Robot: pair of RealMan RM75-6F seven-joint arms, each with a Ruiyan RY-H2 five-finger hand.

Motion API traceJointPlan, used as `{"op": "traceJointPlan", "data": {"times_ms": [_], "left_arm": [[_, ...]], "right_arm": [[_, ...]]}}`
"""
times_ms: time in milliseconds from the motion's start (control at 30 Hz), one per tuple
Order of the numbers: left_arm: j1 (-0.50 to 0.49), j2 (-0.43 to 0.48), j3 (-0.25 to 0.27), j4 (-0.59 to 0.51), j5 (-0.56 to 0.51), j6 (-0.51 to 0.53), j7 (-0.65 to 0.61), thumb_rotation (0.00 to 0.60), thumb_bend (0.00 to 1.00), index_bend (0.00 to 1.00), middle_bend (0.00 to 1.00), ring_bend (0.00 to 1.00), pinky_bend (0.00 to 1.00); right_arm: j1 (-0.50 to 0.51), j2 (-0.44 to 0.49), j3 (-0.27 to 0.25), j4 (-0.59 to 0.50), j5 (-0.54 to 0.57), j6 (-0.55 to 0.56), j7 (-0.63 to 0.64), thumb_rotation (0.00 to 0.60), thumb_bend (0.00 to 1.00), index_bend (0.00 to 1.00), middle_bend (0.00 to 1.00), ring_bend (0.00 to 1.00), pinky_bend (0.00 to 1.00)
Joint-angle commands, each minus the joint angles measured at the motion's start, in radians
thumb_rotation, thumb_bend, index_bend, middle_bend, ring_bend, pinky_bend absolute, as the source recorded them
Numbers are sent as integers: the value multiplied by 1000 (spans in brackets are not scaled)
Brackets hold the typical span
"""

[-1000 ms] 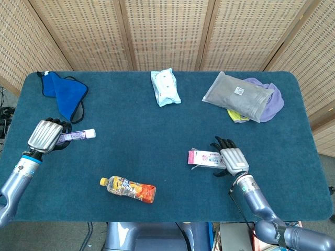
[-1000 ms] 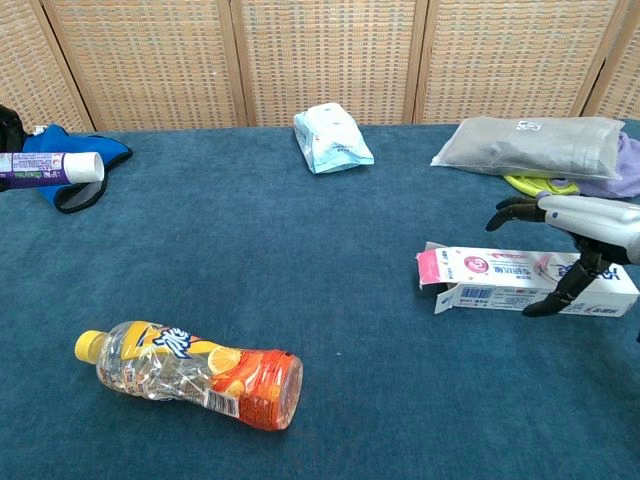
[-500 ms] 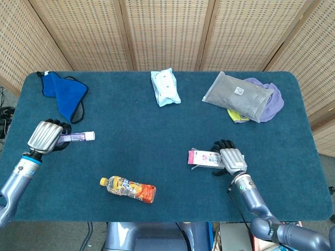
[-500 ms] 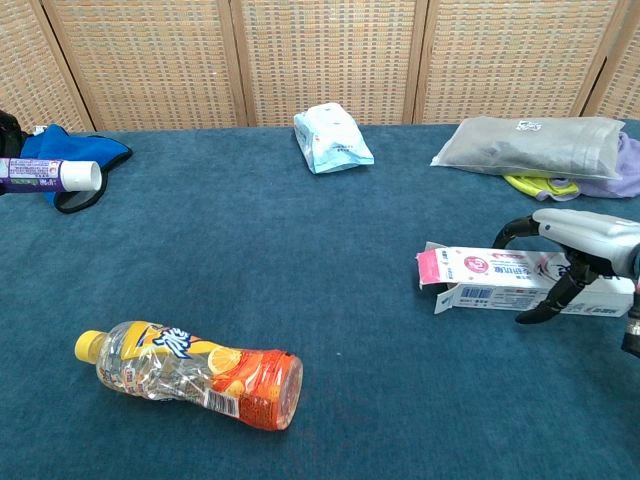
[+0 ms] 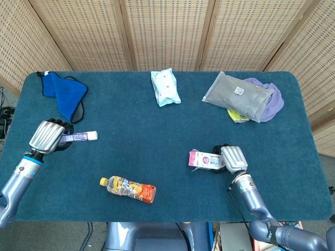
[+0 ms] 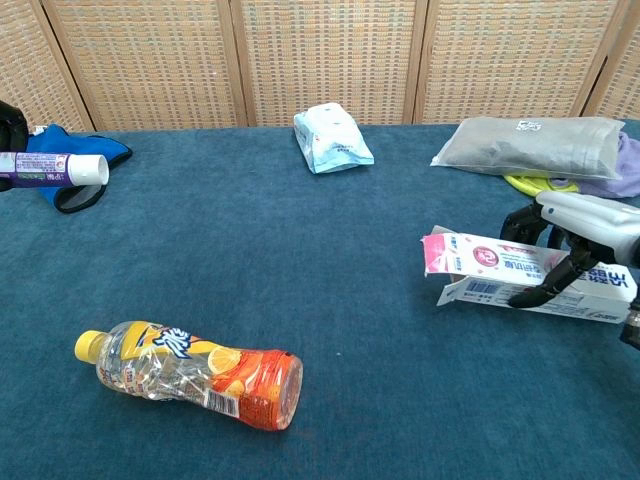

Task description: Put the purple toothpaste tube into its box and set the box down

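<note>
The purple toothpaste tube [image 5: 78, 136] [image 6: 55, 168] points its white cap to the right, gripped by my left hand [image 5: 46, 137] above the table's left side. The chest view shows only a dark bit of that hand at the left edge. The pink and white toothpaste box [image 5: 205, 160] [image 6: 520, 274] is at the right front, its open flap end facing left. My right hand [image 5: 231, 159] [image 6: 575, 240] grips it, fingers wrapped around its right part, and the box is tilted with its open end raised off the cloth.
An orange drink bottle [image 5: 128, 189] lies at the front left centre. A blue cloth [image 5: 65, 94] is at the back left, a wipes pack [image 5: 165, 87] at the back centre, a grey pouch [image 5: 238, 95] on purple fabric at the back right. The blue table edge [image 5: 167, 217] runs close in front.
My right hand closed its fingers around the box and tipped its open end up off the table. My left hand carried the tube slightly to the right.
</note>
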Motion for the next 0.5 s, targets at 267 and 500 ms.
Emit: {"op": "traceJointPlan", "data": {"times_ms": [267, 500], "left_arm": [[-10, 36, -7, -94, 19, 10, -4, 600, 348, 750, 587, 471, 458], [-35, 72, -19, -222, 43, 5, 5, 600, 348, 750, 587, 471, 457]], "right_arm": [[4, 49, 21, -132, -19, 28, -7, 600, 95, 524, 475, 359, 415], [23, 61, 34, -205, -2, 24, -45, 600, 96, 527, 475, 359, 415]]}}
